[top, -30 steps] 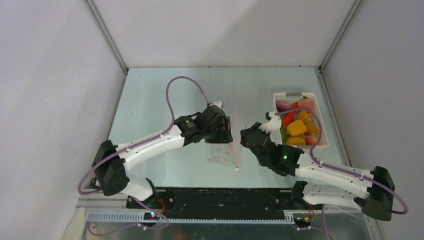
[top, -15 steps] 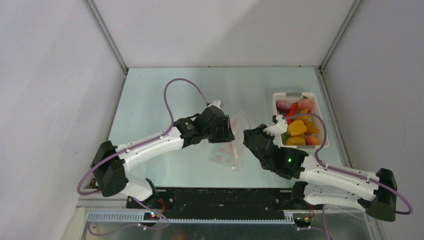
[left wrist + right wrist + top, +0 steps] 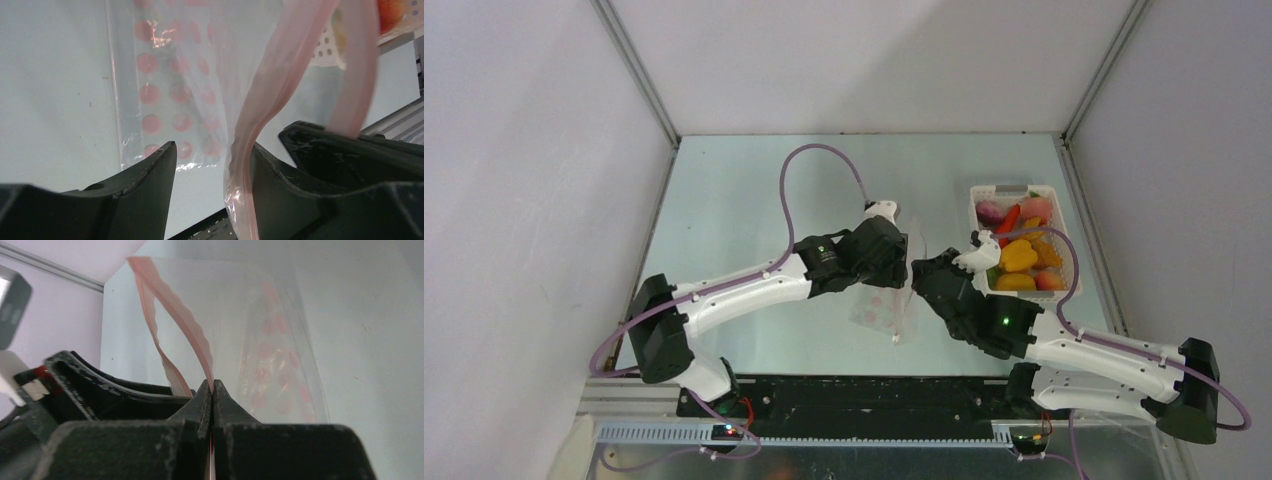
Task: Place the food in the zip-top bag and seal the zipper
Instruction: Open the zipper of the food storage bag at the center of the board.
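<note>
While the zip-top bag point(image 3: 884, 305) stands at the table's centre, both wrists hide its mouth from overhead; only the wrist views show the zipper point(image 3: 182, 327) parted. The right gripper point(image 3: 212, 390), fingers pressed together, pinches one strip. The left gripper point(image 3: 212, 150), spread, straddles the other. The food point(image 3: 1017, 257) fills a basket point(image 3: 1022, 188) at two o'clock.

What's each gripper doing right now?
Left gripper: open around one lip of the zipper.
Right gripper: shut on the zipper of the zip-top bag.
</note>
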Robot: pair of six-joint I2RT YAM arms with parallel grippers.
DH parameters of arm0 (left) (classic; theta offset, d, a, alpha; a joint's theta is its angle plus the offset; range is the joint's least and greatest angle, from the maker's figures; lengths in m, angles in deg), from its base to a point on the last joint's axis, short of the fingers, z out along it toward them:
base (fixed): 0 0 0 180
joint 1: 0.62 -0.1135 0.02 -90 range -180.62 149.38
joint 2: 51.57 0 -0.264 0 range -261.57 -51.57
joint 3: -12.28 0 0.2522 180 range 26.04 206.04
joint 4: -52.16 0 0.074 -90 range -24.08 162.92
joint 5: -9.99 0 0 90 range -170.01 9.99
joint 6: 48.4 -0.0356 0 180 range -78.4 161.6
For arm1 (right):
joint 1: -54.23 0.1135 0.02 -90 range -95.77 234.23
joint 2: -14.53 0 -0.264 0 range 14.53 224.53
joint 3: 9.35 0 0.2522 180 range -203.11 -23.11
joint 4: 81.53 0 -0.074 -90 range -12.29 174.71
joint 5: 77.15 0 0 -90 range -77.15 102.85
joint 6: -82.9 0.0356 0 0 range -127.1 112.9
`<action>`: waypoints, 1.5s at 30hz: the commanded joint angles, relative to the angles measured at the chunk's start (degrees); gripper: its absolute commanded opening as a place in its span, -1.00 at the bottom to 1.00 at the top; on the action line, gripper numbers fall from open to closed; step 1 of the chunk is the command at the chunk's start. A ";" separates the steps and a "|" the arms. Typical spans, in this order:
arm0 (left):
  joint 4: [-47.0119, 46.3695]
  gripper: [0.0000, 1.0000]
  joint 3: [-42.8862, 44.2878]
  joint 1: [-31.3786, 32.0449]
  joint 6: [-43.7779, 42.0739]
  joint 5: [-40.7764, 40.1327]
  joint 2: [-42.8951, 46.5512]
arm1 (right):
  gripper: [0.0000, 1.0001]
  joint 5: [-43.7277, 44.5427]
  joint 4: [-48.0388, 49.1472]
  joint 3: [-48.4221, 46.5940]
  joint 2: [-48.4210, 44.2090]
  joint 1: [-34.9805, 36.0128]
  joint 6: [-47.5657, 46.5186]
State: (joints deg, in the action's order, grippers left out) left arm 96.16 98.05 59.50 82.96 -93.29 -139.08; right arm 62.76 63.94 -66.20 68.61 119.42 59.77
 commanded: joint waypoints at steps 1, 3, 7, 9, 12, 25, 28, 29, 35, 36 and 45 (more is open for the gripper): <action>1.66 0.20 4.63 1.02 -2.95 -5.26 -1.06 | -1.00 1.69 -1.93 -2.26 -1.36 0.29 2.67; 3.03 0.21 5.86 1.34 -3.04 -6.22 -1.66 | -1.00 1.95 -2.62 -2.26 -1.74 0.29 3.27; 6.41 0.19 7.63 2.66 -3.27 -10.77 -2.62 | -1.00 2.26 -2.94 -2.26 -2.10 0.25 3.11; 9.32 0.17 8.80 3.65 -3.35 -14.49 -2.89 | -1.00 2.41 -3.18 -2.26 -2.14 0.28 3.13; 13.76 0.14 9.87 4.41 -3.31 -19.09 -2.23 | -1.00 2.97 -3.85 -2.26 -2.35 0.16 3.42; 13.97 0.25 10.81 5.79 -7.98 -16.00 2.64 | -1.00 0.08 -2.93 -2.26 -0.60 -1.81 2.21; 11.90 0.37 10.63 5.88 -10.90 -9.18 2.47 | -1.00 -0.98 -1.37 -2.26 -0.67 -1.93 0.84; 11.26 0.41 10.66 5.89 -11.42 -8.37 2.44 | -1.00 -1.10 -1.11 -2.26 -0.72 -1.91 0.02; 9.31 0.67 10.94 5.88 -13.32 -7.24 3.70 | -1.00 -2.08 -0.03 -2.26 -1.29 -2.04 -1.37; 8.70 0.71 10.95 5.86 -13.63 -6.90 4.06 | -1.00 -2.38 0.09 -2.26 -1.32 -2.02 -1.56; 8.26 0.99 11.05 5.89 -15.59 -6.00 3.46 | -1.00 -3.20 1.08 -2.26 -2.14 -2.00 -3.39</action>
State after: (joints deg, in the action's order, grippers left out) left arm 105.62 106.53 65.12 69.50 -99.69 -136.89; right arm 58.90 62.80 -66.22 67.54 117.57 57.54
